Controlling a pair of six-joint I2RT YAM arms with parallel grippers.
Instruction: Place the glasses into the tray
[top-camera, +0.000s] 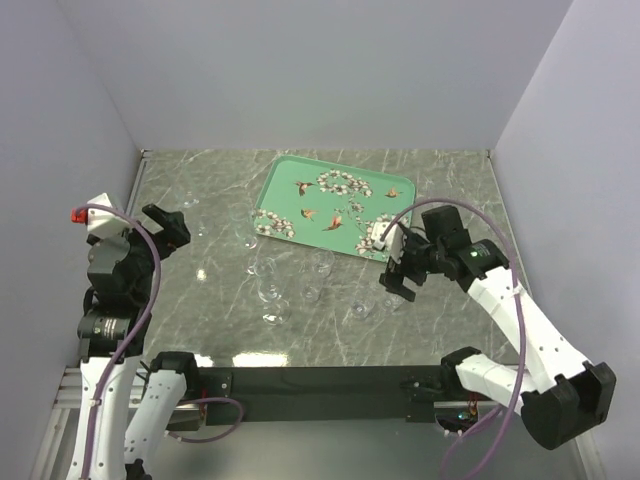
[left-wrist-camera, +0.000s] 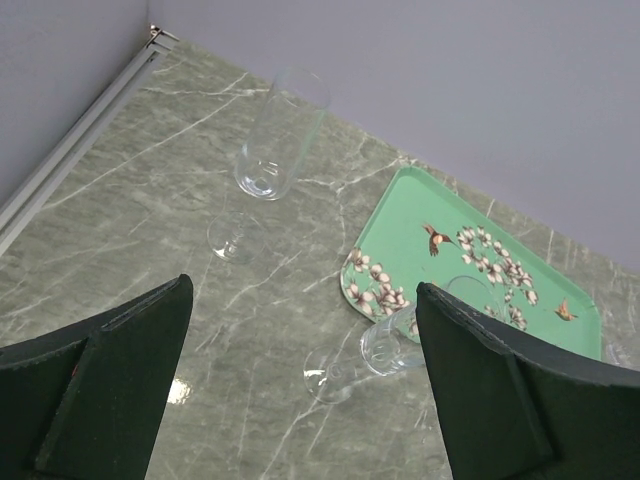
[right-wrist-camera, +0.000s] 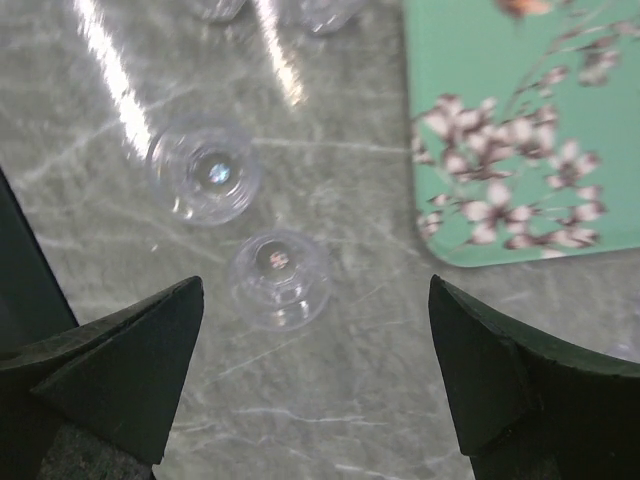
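Jaws spread wide and empty, the left gripper (top-camera: 168, 228) hangs at the left edge of the marble table (top-camera: 450, 170). Clear glasses (top-camera: 270, 292) stand scattered at centre frame, just below the mint-green tray (top-camera: 290, 190). At right, the right gripper (top-camera: 400, 270), likewise open and empty, hovers over two glasses beside the tray's lower corner.

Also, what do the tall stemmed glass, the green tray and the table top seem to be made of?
The tall clear stemmed glass: glass or clear plastic, glossy; the background shows through it. The mint-green rectangular tray: smooth, printed with blossoms and birds, perhaps melamine or coated metal. The grey-green veined table top: polished marble or a marble-look laminate, with shiny light reflections.
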